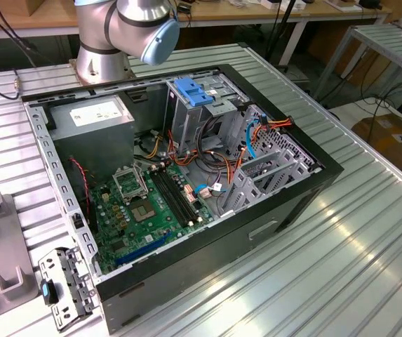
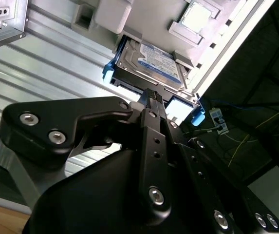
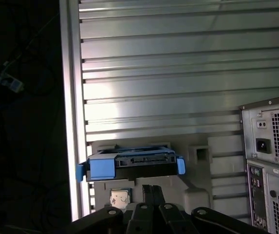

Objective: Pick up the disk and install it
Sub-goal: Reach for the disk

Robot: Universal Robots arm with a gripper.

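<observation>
Zero pickup happening yet, I'm guessing approach stage: gripper (image 3: 152, 191) is hovering near the disk (image 3: 132, 165), fingers (image 3: 147, 193) looking pinched together, holding nothing. Disk is sitting in its gray tray (image 3: 200, 195). Grabbing it is calling for opening wide first.

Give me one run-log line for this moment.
tool: close to disk | disk: lying in grey holder, uninstalled | PC case: open
</observation>
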